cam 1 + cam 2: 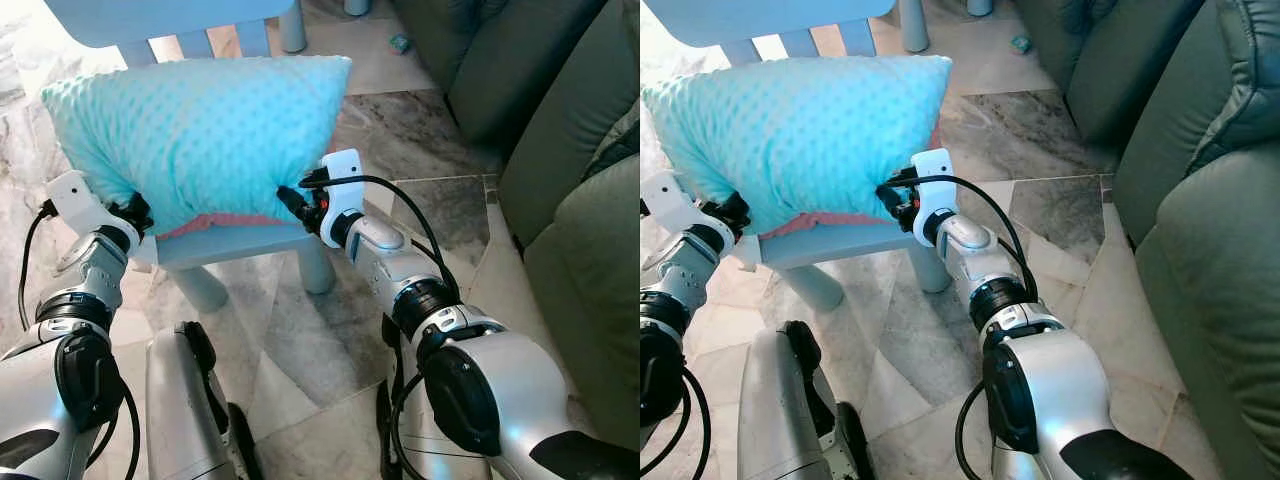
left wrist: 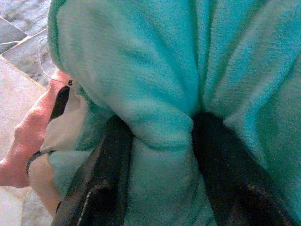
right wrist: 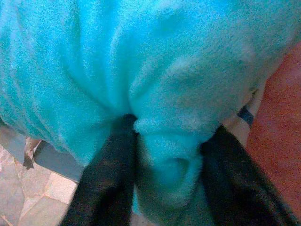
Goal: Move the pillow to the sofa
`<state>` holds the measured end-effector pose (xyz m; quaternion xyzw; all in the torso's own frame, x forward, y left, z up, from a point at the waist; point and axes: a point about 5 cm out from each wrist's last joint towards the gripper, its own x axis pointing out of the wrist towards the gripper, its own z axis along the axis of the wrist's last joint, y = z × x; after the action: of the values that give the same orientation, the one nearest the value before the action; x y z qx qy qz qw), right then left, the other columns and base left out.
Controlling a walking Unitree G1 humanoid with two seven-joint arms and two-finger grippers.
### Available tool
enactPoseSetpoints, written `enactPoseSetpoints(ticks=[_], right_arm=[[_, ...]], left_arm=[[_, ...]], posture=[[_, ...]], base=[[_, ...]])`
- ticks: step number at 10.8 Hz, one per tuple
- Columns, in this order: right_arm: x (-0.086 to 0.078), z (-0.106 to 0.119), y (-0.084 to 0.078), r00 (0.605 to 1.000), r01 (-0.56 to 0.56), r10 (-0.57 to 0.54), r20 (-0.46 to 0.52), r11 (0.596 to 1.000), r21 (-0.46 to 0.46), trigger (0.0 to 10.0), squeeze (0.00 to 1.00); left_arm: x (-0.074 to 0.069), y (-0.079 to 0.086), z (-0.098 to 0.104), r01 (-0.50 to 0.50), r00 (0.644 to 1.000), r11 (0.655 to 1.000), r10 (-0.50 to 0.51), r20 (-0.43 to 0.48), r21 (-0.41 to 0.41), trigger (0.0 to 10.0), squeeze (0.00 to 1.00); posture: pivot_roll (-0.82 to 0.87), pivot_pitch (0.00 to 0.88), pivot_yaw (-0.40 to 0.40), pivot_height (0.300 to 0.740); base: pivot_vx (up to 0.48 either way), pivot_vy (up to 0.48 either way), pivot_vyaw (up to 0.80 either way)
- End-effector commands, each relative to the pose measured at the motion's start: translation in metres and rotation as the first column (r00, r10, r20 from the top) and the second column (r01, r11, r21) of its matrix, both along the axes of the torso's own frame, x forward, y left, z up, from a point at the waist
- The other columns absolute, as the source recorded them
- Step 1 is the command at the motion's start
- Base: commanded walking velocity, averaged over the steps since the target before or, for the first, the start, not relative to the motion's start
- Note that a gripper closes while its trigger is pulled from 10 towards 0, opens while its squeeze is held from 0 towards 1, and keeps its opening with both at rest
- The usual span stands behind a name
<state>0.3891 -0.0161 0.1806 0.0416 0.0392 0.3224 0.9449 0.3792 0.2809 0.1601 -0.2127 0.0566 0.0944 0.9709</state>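
**Both grippers pinch the pillow, lift still to come**

From the head cameras, the plump turquoise dotted fleece pillow (image 1: 200,135) sits on the seat of the small pale-blue plastic chair (image 1: 245,245). The left gripper (image 1: 138,212) bites the pillow's lower left edge, the right gripper (image 1: 292,200) its lower right edge. The grey-green upholstered sofa (image 1: 580,260) stands to the pillow's right.

The left wrist camera shows black fingers (image 2: 110,165) clenched on a fold of fleece; a pink underside (image 2: 33,136) peeks beside it.

The right wrist camera shows its fingers (image 3: 113,160) squeezing another fold.

The grasp looks made; next, I'd judge, comes raising the pillow off the chair and turning rightward to the sofa.
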Motion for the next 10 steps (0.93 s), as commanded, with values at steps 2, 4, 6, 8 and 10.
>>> enactPoseSetpoints(ticks=[2,4,6,8,10], right_arm=[[-0.0062,-0.0117,0.0077,0.999,-0.024,0.024,-0.040,1.000,-0.001,0.0,0.00],[-0.0059,-0.0124,0.0069,0.999,-0.011,0.011,-0.052,1.000,0.012,0.0,0.00],[-0.0053,-0.0121,0.0059,0.999,0.002,-0.001,-0.050,1.000,0.011,0.0,0.00],[-0.0046,-0.0128,0.0049,0.995,0.030,-0.022,-0.099,0.997,0.076,0.0,0.00],[-0.0039,-0.0161,0.0008,0.991,0.065,-0.052,-0.126,0.993,0.102,0.0,0.00]], left_arm=[[-0.0071,0.0092,-0.0092,-0.026,0.999,0.998,0.028,-0.037,0.049,0.0,0.00],[-0.0072,0.0078,-0.0110,-0.016,0.999,0.998,0.019,-0.051,0.063,0.0,0.00],[-0.0068,0.0065,-0.0114,-0.015,0.999,0.998,0.019,-0.051,0.068,0.0,0.00],[-0.0075,0.0072,-0.0122,-0.019,0.998,0.996,0.023,-0.052,0.082,0.0,0.00],[-0.0119,0.0113,-0.0178,-0.041,0.997,0.994,0.046,-0.055,0.101,0.0,0.00]], posture=[[-0.10,0.386,0.047,0.432],[-0.10,0.387,0.047,0.432],[-0.10,0.390,0.046,0.432],[-0.10,0.390,0.045,0.432],[-0.09,0.383,0.042,0.432]], base=[[0.000,0.000,0.00],[0.000,0.000,0.00],[0.000,0.000,0.00],[0.000,0.000,0.00],[0.000,0.000,0.00]])
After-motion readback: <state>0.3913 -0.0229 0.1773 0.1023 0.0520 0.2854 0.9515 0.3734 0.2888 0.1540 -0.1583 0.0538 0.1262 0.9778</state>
